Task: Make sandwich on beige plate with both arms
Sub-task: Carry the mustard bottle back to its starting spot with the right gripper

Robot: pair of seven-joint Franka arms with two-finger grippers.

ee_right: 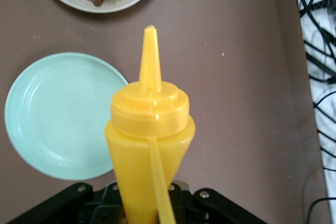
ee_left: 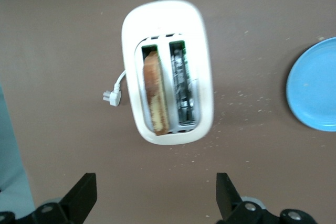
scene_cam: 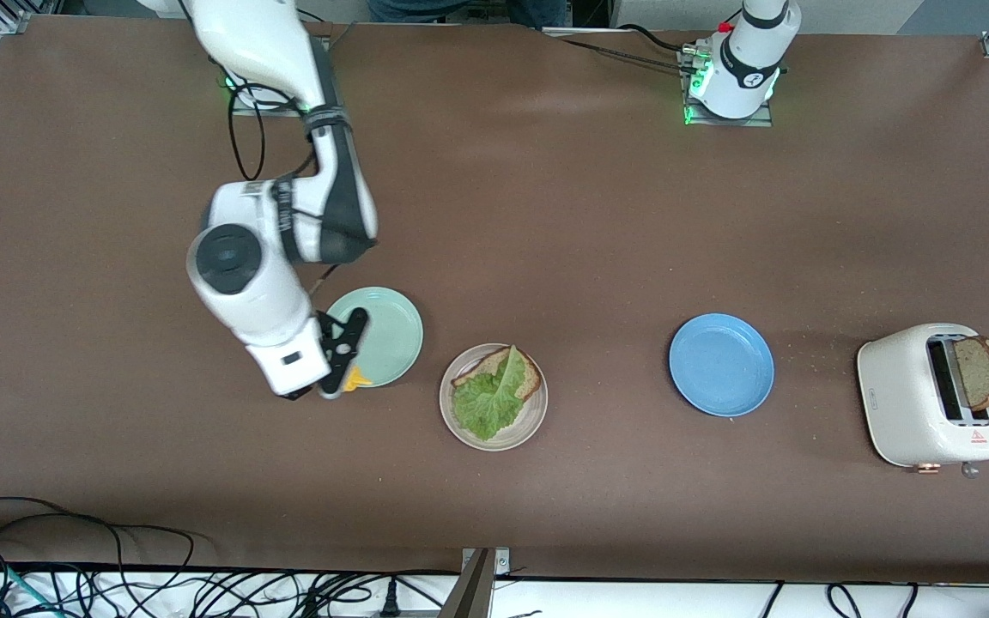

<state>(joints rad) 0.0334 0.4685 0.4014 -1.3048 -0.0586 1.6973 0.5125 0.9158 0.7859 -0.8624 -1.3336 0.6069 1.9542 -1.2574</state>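
Right tool (scene_cam: 336,365) clenched on yellow bottle (ee_right: 149,145), lower left of frame.
I saw left tool (ee_left: 156,195) spread wide over toaster (ee_left: 167,72).

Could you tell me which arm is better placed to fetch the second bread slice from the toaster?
Probably left: its open gripper hangs over the toaster; the right gripper holds a yellow bottle.

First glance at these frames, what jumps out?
The right gripper, by the mint plate, is shut on a yellow squeeze bottle. Beside that, the beige plate holds one bread slice with lettuce on top, no second slice yet. That slice stands in the toaster at the left arm's end of the table, with the open left gripper over it.
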